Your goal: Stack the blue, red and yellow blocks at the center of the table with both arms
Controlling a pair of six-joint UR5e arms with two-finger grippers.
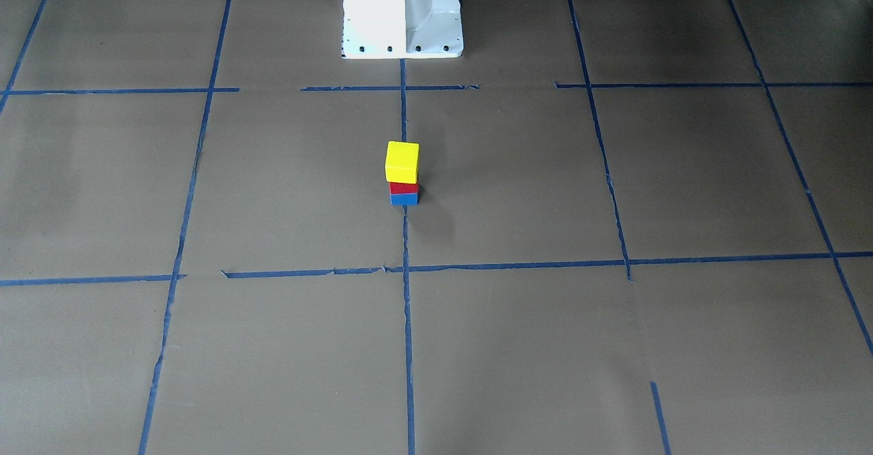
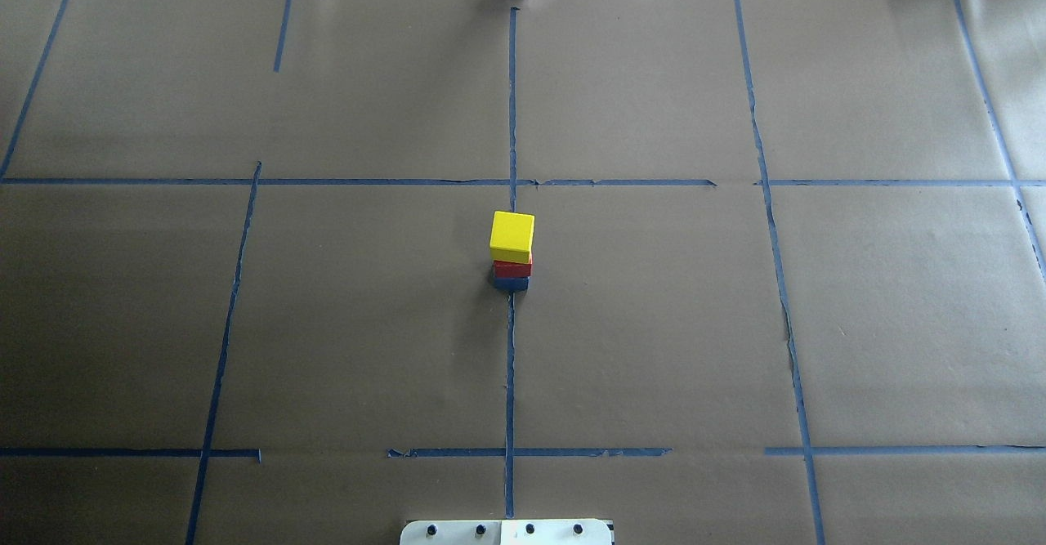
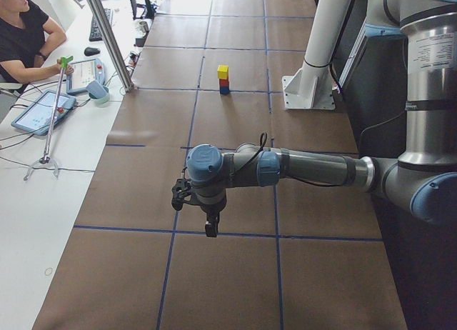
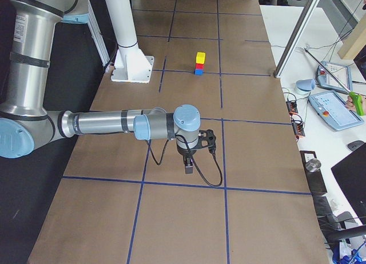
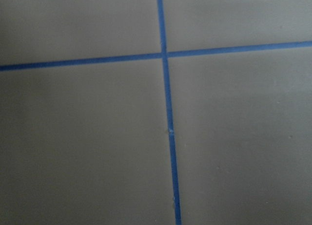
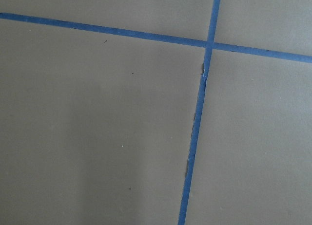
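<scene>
Showed a brown paper tabletop [image 1: 614, 346] crossed by blue tape lines [image 1: 407, 346]. Just below the white robot base [image 1: 402, 11] at top centre of the front-facing view, near mid-frame, found the three blocks stacked on the centre tape line: blue block [image 1: 404, 200] at the bottom, red block [image 1: 404, 187] resting on it, yellow block [image 1: 402, 162] on top, all touching and upright. From overhead, saw the yellow block turned a touch against the two beneath, yet seated.

Found the left arm [image 3: 285, 167] only in the lower middle of the left side view, stretched high over the tabletop, well apart from the stack in the upper middle. Could not tell the left jaws wide from narrow. Found the right arm [image 4: 114, 124] likewise only in the right side view, lower middle, equally far from the blocks. Could not tell the right jaws wide from narrow either. Showed only bare paper and tape crossings in both wrist views.

Judged the stacking done, with only standing clear left. Called for holding both arms away from the centre, rising before any travel, no low sweep across the middle and no jarring of the tabletop, given a tall, narrow stack likely to tip at a light knock.
</scene>
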